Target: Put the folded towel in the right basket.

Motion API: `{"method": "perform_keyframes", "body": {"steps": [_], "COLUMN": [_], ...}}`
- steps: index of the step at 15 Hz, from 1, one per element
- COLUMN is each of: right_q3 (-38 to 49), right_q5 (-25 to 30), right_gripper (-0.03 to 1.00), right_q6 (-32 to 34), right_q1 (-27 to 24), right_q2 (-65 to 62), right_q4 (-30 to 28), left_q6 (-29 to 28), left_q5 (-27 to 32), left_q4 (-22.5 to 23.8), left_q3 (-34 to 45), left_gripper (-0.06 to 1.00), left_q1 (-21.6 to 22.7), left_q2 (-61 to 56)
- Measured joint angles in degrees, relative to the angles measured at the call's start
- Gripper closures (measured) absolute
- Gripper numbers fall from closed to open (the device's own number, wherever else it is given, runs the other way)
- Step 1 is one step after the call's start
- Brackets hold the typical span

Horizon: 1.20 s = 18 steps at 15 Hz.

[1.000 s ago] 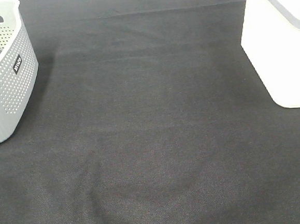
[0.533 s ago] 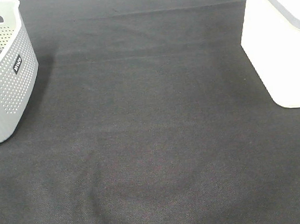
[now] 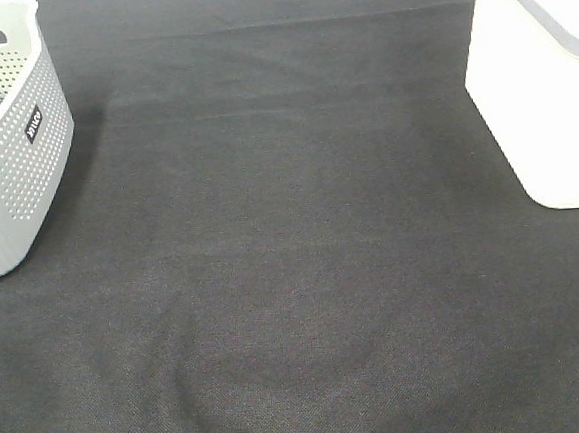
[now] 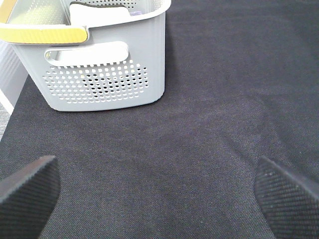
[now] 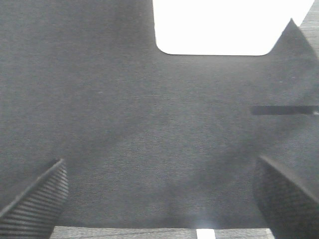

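Observation:
No folded towel shows in any view. The right basket [image 3: 541, 96] is white with a grey-blue rim and stands at the far right of the black cloth; its inside is hidden. It also shows as a bright white block in the right wrist view [image 5: 224, 25]. Neither gripper shows in the exterior high view. My left gripper [image 4: 159, 199] is open and empty above the cloth, facing the grey basket [image 4: 104, 59]. My right gripper [image 5: 162, 199] is open and empty above the cloth, facing the white basket.
A grey perforated basket [image 3: 8, 138] with a yellow handle [image 4: 45, 35] stands at the far left. The black cloth [image 3: 293, 256] covers the table between the baskets. A cloth edge and a pale strip [image 5: 149, 233] show in the right wrist view.

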Motion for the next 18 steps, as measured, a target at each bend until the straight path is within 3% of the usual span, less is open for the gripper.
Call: {"method": "perform_keyframes", "body": {"steps": [18], "right_q3": [0.0], "right_q5": [0.0], "right_gripper": [0.0], "right_q6": [0.0], "right_q1": [0.0], "right_q2": [0.0], "right_q4": [-0.11], "left_q6": [0.0], "left_q5": [0.0], "left_q4": [0.0], "left_q3": [0.0], "left_gripper": [-0.05], "left_q1": [0.0], "left_q2": [0.0]}}
